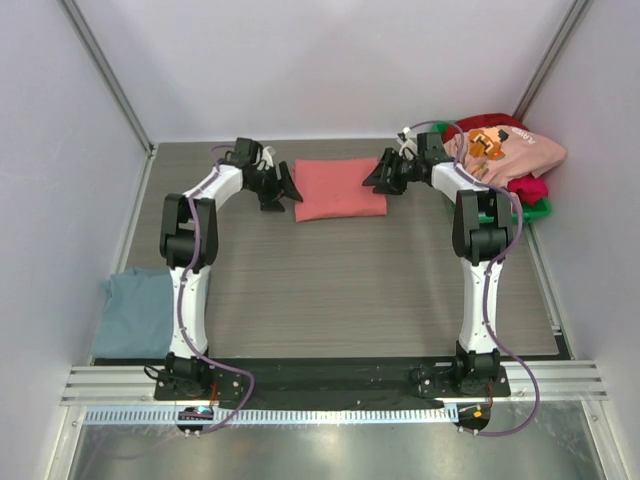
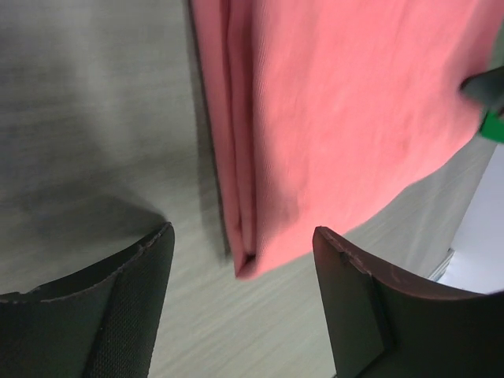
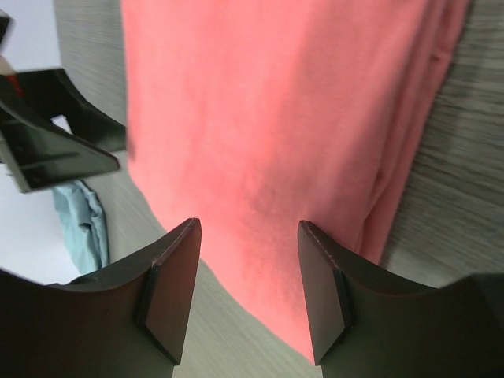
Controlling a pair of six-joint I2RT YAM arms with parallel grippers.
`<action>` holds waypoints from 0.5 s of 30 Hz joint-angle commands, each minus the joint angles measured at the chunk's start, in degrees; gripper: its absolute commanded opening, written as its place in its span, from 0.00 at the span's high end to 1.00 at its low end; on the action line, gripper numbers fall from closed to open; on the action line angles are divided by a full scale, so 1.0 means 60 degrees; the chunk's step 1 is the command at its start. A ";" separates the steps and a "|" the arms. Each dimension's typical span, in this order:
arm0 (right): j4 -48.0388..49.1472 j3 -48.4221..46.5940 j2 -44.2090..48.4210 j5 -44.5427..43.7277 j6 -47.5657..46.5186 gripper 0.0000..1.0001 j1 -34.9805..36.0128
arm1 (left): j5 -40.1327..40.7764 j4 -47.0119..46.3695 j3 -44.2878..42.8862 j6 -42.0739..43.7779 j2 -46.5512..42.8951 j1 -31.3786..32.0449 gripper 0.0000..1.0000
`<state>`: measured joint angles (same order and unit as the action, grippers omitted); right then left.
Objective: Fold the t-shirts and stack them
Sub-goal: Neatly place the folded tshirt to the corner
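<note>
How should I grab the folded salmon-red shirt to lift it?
Pinch the short ends of the salmon-red shirt, left gripper from its left, right gripper from its right, low along the table. It lies flat, folded in layers, so both ends likely need support.

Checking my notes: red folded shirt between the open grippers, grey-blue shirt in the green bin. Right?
No: the grey-blue shirt lies on the table beside the left arm, not in the green bin; the top view shows it.
</note>
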<state>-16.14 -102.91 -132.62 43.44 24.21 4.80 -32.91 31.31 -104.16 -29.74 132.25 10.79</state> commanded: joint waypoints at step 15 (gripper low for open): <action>-0.0591 -0.0836 -0.0983 -0.0736 -0.0987 0.42 0.0094 | -0.1766 -0.2463 -0.1595 -0.1503 0.2450 0.0077 0.56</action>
<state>-18.68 -106.50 -137.03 41.98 20.64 4.93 -42.19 19.64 -113.16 -37.36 142.74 10.76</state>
